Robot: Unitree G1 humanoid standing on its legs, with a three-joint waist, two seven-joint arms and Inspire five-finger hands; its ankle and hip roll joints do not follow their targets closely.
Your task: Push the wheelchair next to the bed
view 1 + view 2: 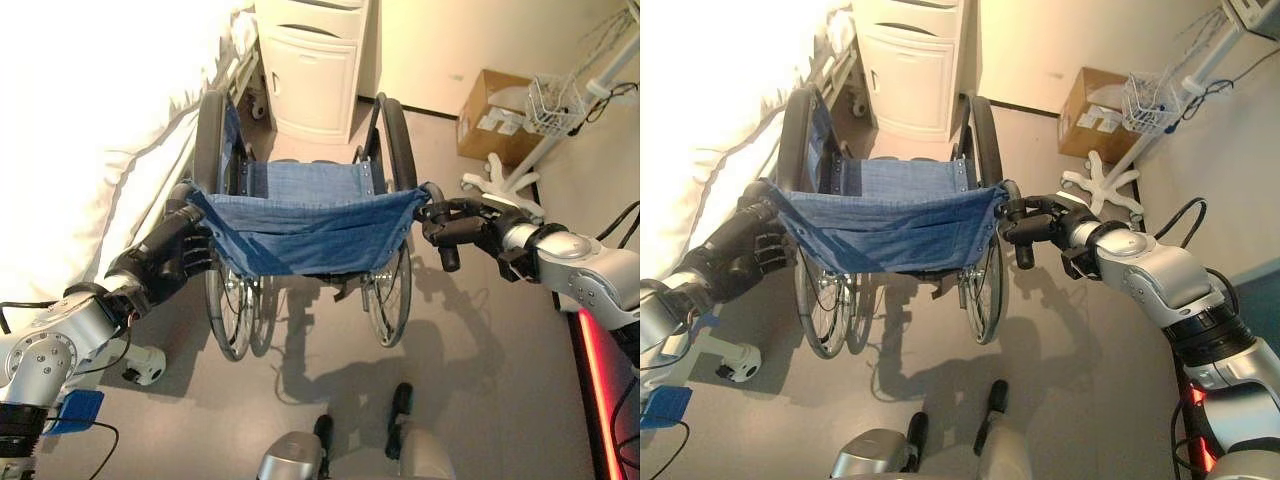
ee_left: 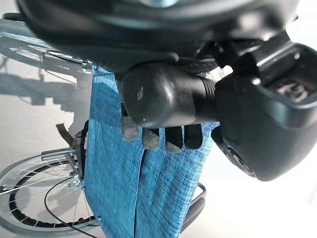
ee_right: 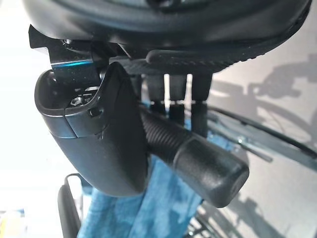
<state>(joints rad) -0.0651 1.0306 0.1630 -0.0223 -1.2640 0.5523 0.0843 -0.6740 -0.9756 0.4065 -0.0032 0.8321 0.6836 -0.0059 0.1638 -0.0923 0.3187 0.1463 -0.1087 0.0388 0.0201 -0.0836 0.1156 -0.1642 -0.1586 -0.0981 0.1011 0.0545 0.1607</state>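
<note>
Wheelchair (image 1: 305,225) held by both push handles, just beside the bed (image 1: 90,130).

The wheelchair is seen from behind, its long axis pointing away toward a cream cabinet (image 1: 312,70), its blue fabric backrest nearest. The left hand (image 1: 165,258) is curled round the left push handle (image 2: 163,96); the right hand (image 1: 455,228) is curled round the right push handle (image 3: 198,158). A cardboard box (image 1: 498,115) is seen open on the floor to the right, and small items, too blurred to tell, lie in a wire basket (image 1: 555,103) on a wheeled stand.
</note>
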